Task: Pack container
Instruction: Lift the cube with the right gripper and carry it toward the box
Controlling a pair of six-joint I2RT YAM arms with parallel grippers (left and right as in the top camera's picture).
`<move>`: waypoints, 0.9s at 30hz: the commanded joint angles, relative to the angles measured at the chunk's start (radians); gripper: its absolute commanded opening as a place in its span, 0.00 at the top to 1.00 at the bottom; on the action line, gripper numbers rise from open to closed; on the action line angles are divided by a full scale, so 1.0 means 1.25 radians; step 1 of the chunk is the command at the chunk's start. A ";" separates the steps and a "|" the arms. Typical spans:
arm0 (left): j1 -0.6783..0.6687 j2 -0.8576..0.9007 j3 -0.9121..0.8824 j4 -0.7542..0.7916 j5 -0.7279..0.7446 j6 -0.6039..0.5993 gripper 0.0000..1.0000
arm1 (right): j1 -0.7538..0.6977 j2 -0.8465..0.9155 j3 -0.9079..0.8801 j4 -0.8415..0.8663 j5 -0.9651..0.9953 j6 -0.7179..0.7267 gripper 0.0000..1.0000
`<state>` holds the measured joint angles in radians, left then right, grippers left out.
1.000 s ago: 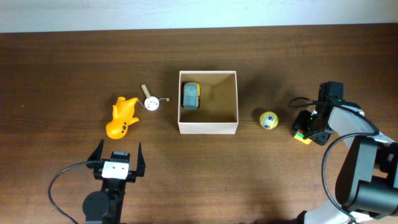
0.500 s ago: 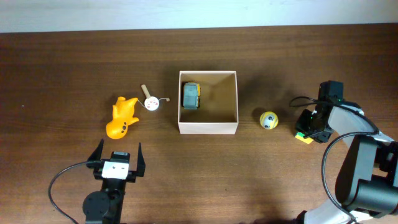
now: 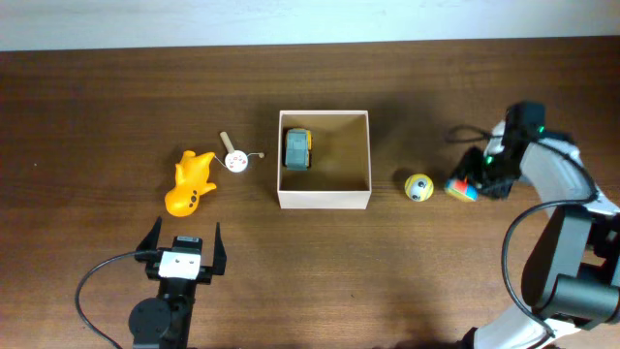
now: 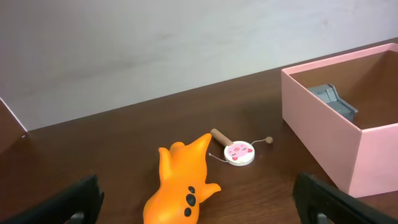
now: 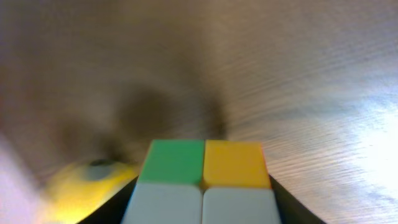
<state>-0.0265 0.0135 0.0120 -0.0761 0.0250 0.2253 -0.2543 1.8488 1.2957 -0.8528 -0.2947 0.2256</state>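
Observation:
The container (image 3: 324,199), a square white box with a tan inside, stands mid-table with a grey and yellow toy car (image 3: 297,148) in its left half. It also shows in the left wrist view (image 4: 348,149). My right gripper (image 3: 475,184) is shut on a small multicoloured cube (image 3: 462,189), held above the table right of a yellow ball (image 3: 418,187). The cube (image 5: 204,180) fills the lower right wrist view, with the ball (image 5: 81,186) blurred to its left. My left gripper (image 3: 182,250) is open and empty near the front edge, below an orange toy (image 3: 190,181).
A small white round rattle drum with a wooden handle (image 3: 235,158) lies between the orange toy and the container, and it shows in the left wrist view (image 4: 239,153) beside the orange toy (image 4: 183,180). A black cable (image 3: 97,281) loops by the left arm.
My right gripper has lifted the cube and carried it left and slightly up the table, closer to the yellow ball. The left arm has not moved.

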 commanded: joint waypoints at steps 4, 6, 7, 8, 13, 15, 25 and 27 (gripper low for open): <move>0.003 -0.006 -0.002 -0.005 -0.003 0.012 0.01 | 0.019 -0.003 0.208 -0.121 -0.213 -0.159 0.49; 0.003 -0.006 -0.002 -0.005 -0.003 0.012 0.01 | 0.036 -0.003 0.252 -0.150 -0.212 -0.179 0.49; 0.003 -0.006 -0.002 -0.005 -0.003 0.012 0.01 | 0.047 -0.003 0.269 -0.154 -0.206 -0.178 0.49; 0.003 -0.006 -0.002 -0.005 -0.003 0.012 0.01 | 0.054 -0.003 0.276 -0.155 -0.202 -0.178 0.49; 0.003 -0.006 -0.002 -0.005 -0.003 0.012 0.01 | 0.089 -0.002 0.281 -0.136 -0.140 -0.168 0.48; 0.003 -0.006 -0.002 -0.005 -0.003 0.012 0.01 | 0.107 0.004 0.276 -0.116 -0.029 -0.135 0.48; 0.003 -0.006 -0.002 -0.005 -0.003 0.012 0.01 | 0.212 0.146 0.273 -0.061 0.245 -0.097 0.31; 0.003 -0.006 -0.002 -0.005 -0.003 0.012 0.01 | 0.227 0.186 0.273 -0.040 0.249 -0.108 0.29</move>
<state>-0.0265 0.0135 0.0120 -0.0761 0.0250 0.2253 -0.0032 2.0132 1.6325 -0.9230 -0.0601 0.1081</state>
